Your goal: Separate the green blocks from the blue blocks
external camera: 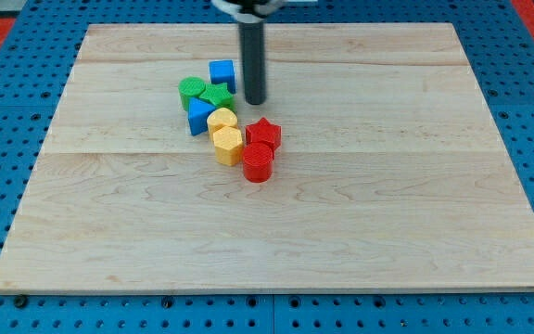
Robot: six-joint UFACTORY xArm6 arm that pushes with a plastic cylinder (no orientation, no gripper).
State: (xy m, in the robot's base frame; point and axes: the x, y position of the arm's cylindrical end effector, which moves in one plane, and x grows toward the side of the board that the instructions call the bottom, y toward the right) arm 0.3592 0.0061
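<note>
A blue cube [222, 73] sits near the view's top centre. Just below and left of it a green round block [191, 91] and a green star block [217, 96] touch each other. A second blue block [199, 117] lies right under the two green ones, touching them. My tip [255, 101] stands on the board just to the right of the green star and below right of the blue cube, a small gap away from both.
Two yellow blocks [222, 121] [226, 145] lie below the green star. A red star [263, 134] and a red cylinder [258, 163] sit to their right. The wooden board [434, 186] lies on a blue pegboard [7, 56].
</note>
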